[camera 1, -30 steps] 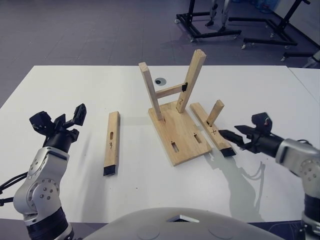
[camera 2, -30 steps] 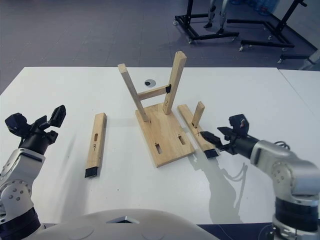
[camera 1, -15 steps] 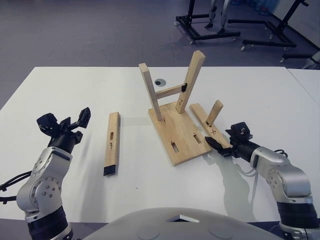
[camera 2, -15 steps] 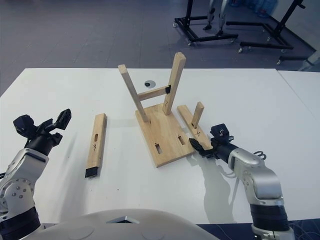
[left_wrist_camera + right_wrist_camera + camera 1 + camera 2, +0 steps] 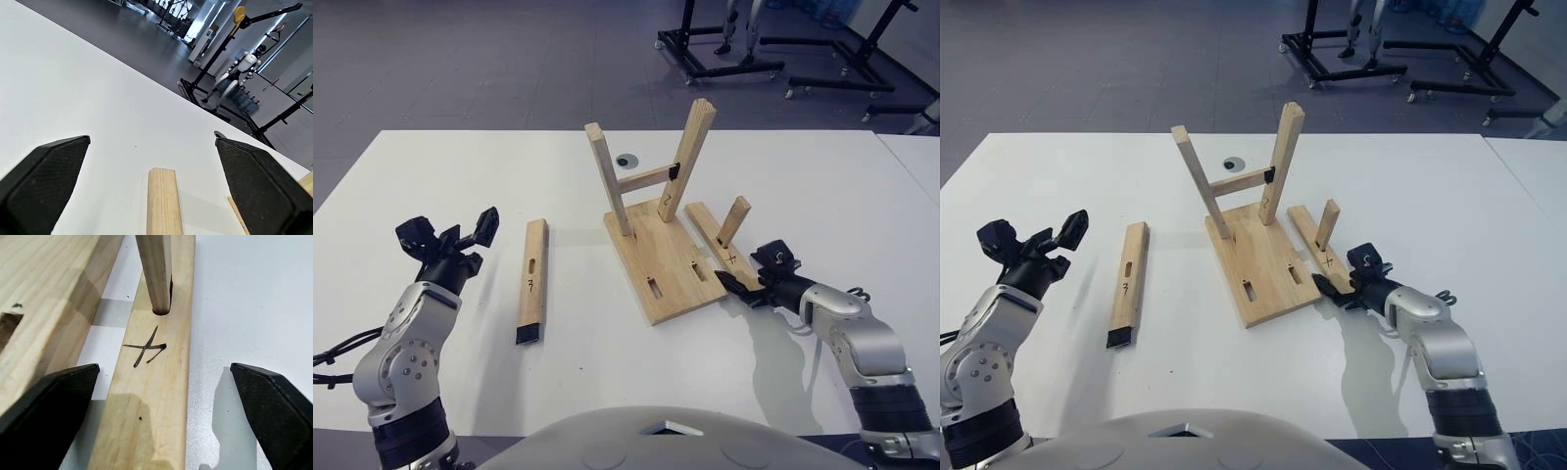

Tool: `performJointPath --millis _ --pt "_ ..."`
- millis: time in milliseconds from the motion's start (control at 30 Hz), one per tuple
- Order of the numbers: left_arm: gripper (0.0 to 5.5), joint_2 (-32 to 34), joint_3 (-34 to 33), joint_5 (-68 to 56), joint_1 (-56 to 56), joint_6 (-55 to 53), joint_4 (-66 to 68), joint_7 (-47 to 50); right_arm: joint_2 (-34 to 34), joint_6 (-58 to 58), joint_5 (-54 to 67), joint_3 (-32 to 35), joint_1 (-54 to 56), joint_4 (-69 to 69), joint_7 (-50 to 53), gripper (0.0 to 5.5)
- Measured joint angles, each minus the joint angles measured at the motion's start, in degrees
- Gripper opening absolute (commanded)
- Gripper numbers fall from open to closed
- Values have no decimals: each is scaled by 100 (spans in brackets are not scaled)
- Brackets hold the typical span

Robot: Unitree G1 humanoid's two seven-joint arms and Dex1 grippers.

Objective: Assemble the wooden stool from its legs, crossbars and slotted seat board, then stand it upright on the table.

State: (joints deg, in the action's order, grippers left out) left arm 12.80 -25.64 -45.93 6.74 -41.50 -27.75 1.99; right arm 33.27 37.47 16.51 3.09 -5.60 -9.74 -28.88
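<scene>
**Supervisor:** Jaws first, please.

**Inspector:** Right gripper (image 5: 742, 286): jaws spread wide, straddling the near end of the cross-marked leg (image 5: 724, 250) without pinching it. I cannot confirm contact. Left gripper (image 5: 450, 233): jaws spread, holding nothing, above the tabletop (image 5: 460, 166) near the loose slotted leg (image 5: 533, 279).

**Supervisor:** Handling?

**Inspector:** Solid timber, judged stiff, light and not fragile, though the smooth faces may slip. Grip across the narrow sides, clear of the slot. The short crossbar (image 5: 736, 217) stands tilted in that slot (it could work loose if knocked).

**Supervisor:** Surroundings?

**Inspector:** The marked leg lies flat just beside the slotted seat board (image 5: 668, 269). Two upright legs (image 5: 607, 176) stand on that board, joined by a second crossbar (image 5: 646, 178).
</scene>
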Motion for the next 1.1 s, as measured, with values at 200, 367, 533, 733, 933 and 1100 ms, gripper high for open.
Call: performJointPath --millis 200,367,533,733,933,1100 --pt "470 -1 -172 -117 -89 -7 26 97 149 -22 -11 114 -7 115 -154 339" --pt "470 8 -347 -338 -294 -39 115 231 295 -292 -129 -1 -91 87 -327 249" --pt "470 139 -382 -365 -352 -63 209 250 306 -558 -244 -85 -143 104 -397 204" --pt "470 201 -367 -436 -389 -86 213 217 218 -618 -127 24 -97 274 -474 204" --pt "470 511 -757 -1861 -729 -364 321 -132 274 -70 820 1188 697 1134 -742 204" --pt "470 1457 -1097 -4231 -951 -946 668 -1085 964 619 1876 2176 2183 2313 -1523 204"
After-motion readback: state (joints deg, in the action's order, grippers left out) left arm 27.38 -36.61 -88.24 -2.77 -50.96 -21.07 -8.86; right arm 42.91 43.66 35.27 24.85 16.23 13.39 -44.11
